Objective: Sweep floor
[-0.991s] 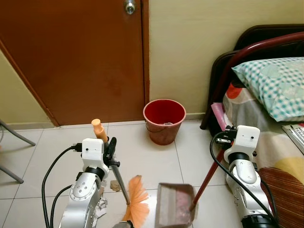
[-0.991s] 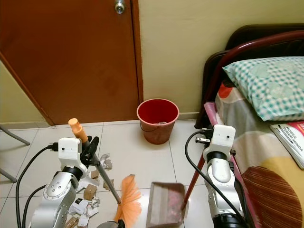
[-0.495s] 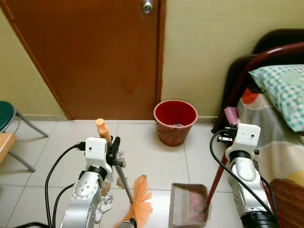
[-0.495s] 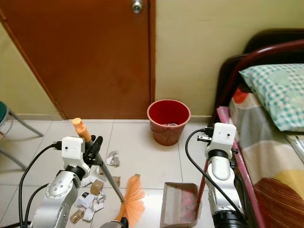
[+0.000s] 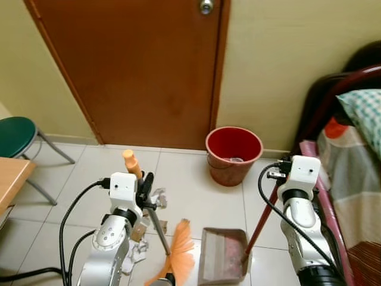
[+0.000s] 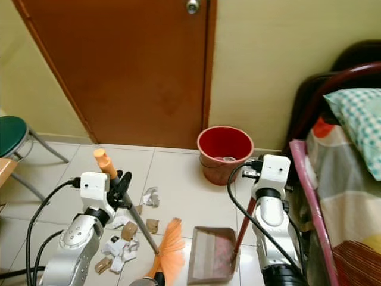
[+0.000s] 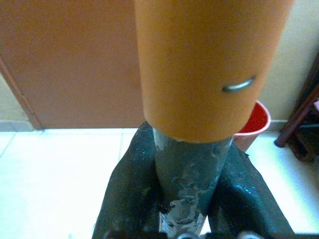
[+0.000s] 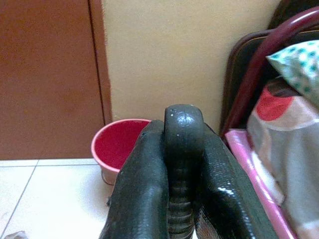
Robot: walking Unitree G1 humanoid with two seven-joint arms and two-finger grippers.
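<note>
My left gripper (image 7: 192,196) is shut on the broom handle (image 7: 192,164), a grey pole with an orange cap (image 5: 130,162). The handle slants down to orange bristles (image 5: 180,256) on the tiled floor. My right gripper (image 8: 183,164) is shut on the dark top of the dustpan handle (image 8: 183,124). That red handle (image 5: 259,223) runs down to the brownish dustpan (image 5: 221,263), which lies on the floor just right of the bristles. Scraps of paper and cardboard (image 6: 122,238) lie scattered on the tiles beside the broom. A red bucket (image 5: 233,155) stands against the wall ahead.
A brown door (image 5: 143,65) fills the wall ahead. To the right stands a bed (image 6: 345,179) with a dark red frame and a checked pillow. On the left are a green stool (image 5: 18,131) and a wooden table corner (image 5: 9,179).
The whole picture has shifted: the camera has turned left, so the bed slid rightwards and a stool and table corner came into view. Both grippers keep their hold.
</note>
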